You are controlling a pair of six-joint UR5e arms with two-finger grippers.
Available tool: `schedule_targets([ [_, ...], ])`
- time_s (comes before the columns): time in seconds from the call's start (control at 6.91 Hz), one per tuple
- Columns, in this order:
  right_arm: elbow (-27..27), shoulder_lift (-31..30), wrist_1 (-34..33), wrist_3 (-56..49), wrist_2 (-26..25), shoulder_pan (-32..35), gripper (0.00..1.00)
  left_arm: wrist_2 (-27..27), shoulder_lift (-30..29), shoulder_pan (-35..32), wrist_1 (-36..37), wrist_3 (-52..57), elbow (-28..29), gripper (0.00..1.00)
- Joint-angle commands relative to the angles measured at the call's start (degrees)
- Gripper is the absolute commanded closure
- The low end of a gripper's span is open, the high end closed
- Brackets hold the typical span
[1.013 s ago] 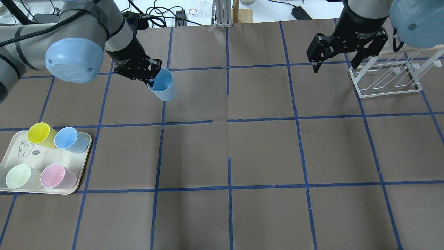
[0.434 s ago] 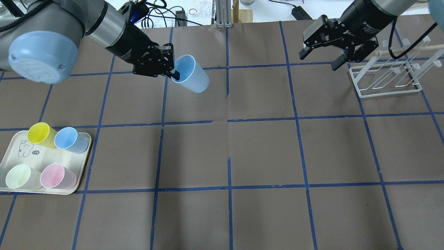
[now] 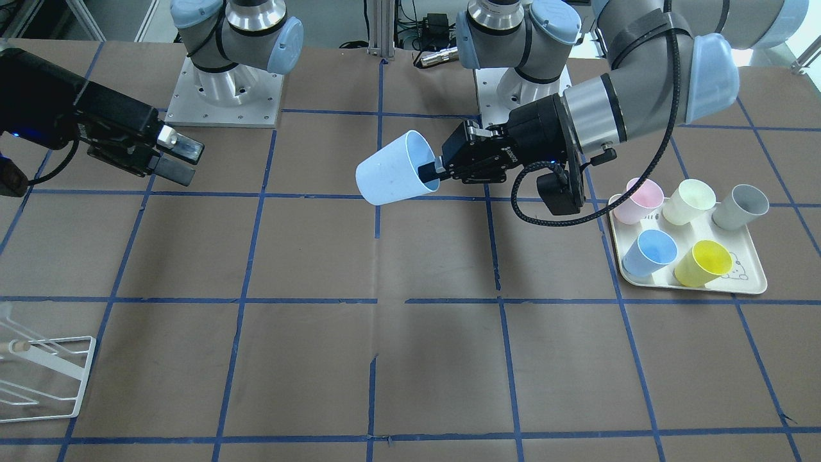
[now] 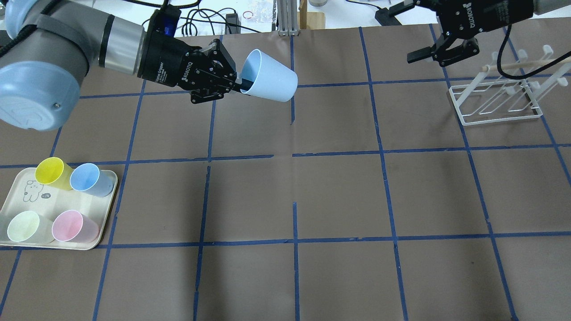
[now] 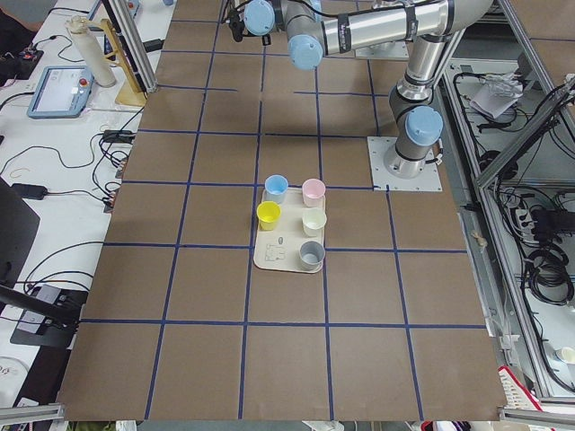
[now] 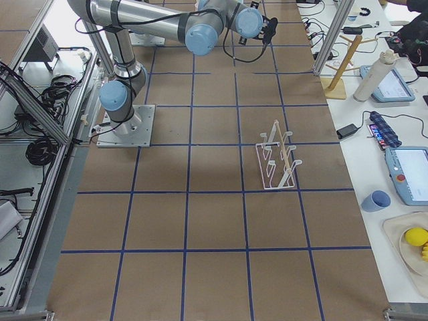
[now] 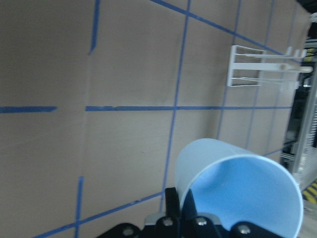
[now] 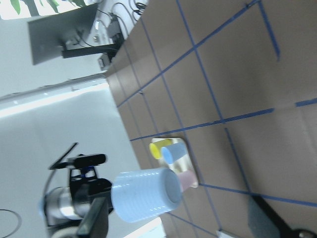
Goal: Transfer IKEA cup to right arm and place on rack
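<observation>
One IKEA cup (image 3: 392, 172), five other cups (image 3: 649, 251) on one tray (image 3: 750, 282), one rack (image 4: 497, 100), two arms (image 3: 641, 96)

We look down on a brown paper surface (image 4: 339, 196) gridded with blue tape (image 4: 339, 153). White benches (image 5: 54, 180) flank it, carrying a tablet (image 5: 58, 90) and black cables (image 5: 539, 256); aluminium posts (image 4: 287, 18) rise behind, evenly lit.

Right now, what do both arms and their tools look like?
Both are silver-grey tubes with light-blue joint caps. The left arm carries a looping black braided cable; the right arm has a thinner black cable at its wrist. Left tool and right tool: black, two-fingered, white lettering.
</observation>
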Motion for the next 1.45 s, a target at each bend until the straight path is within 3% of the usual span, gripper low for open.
schedule_targets([
  [0.0, 2.6, -1.8, 6.6, -0.2, 12.0, -0.7, 0.00, -17.8, 2.7, 0.6, 1.6, -0.3, -9.2, 1.00],
  [0.29, 8.4, -4.8, 6.5, -4.5, 15.7, -0.5, 0.00, -29.7, 3.6, 0.2, 4.1, -2.1, -13.5, 1.00],
  [0.43, 10.3, -5.1, 6.5, -6.8, 19.1, -0.5, 0.00, -29.8, 3.6, 0.1, 7.1, -2.3, -14.7, 1.00],
  [1.01, 9.8, -5.8, 5.7, -12.1, 19.4, 3.1, 0.00, -29.7, 4.2, -0.4, 10.5, -2.3, -17.4, 1.00],
  [1.16, 9.9, -5.8, 5.6, -11.9, 17.1, 3.3, 0.00, -29.6, 4.2, -0.5, 10.5, -2.0, -17.5, 1.00],
  [1.3, 9.9, -5.7, 5.8, -11.8, 11.0, 3.9, 0.00, -29.7, 4.0, -0.4, 10.5, -1.6, -17.5, 1.00],
])
